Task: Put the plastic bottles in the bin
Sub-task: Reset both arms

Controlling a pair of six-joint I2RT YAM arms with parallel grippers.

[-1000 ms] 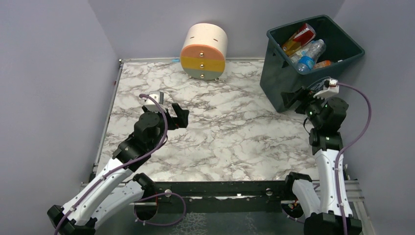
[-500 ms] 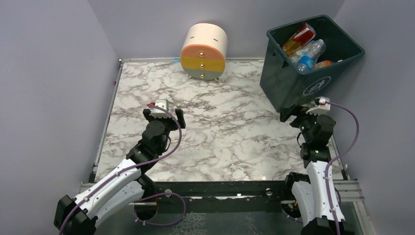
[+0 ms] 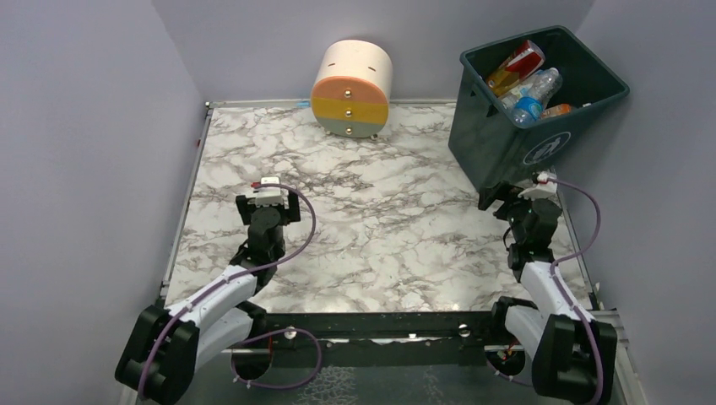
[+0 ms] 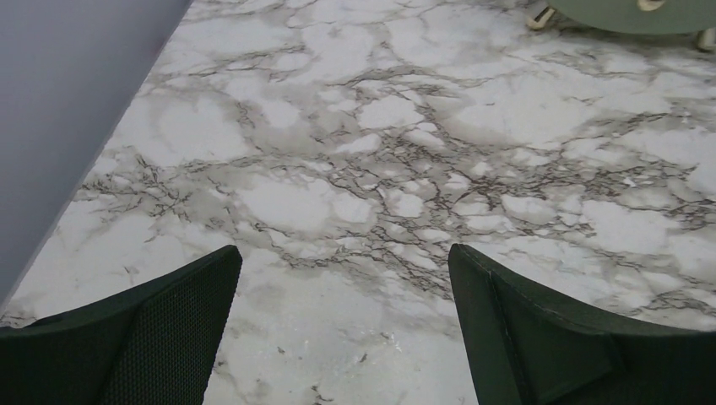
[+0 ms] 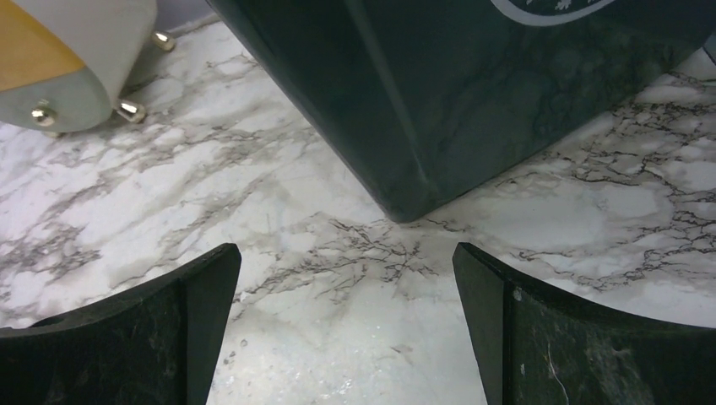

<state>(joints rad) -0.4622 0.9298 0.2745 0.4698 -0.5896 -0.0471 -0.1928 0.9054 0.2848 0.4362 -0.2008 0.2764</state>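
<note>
- Overhead, at the left, the left gripper [image 3: 268, 203] hangs low over the marble table [image 3: 397, 245]. Its jaws are spread wide and hold nothing. Its wrist view shows only bare marble between the two dark fingers [image 4: 152, 337].
- At centre, on the table's far edge, sits a round drawer unit [image 3: 350, 89] in cream, orange and grey. It is not part of the job.
- Right of centre, the right gripper [image 3: 500, 196] is just beside the near foot of the bin [image 3: 494, 143]. Its jaws are likewise wide apart and empty. Its wrist view looks straight at the bin's lower corner.
- At far right, the dark green bin stands in the far corner, a white symbol on its side.
- The plastic bottles [image 3: 534, 91] that show are piled inside it, long axes slanting from near left to far right. One has a red label, one is clear with a blue label, one is orange.
- No bottle shows on the table, so from the left tool the bottles lie far right, from the right one nearly straight ahead, above and behind the bin's rim. The right arm is much the nearer. The job looks finished.
- The bin's walls hide its lower inside, so the count cannot be told. The arms cover part of the near table.
</note>
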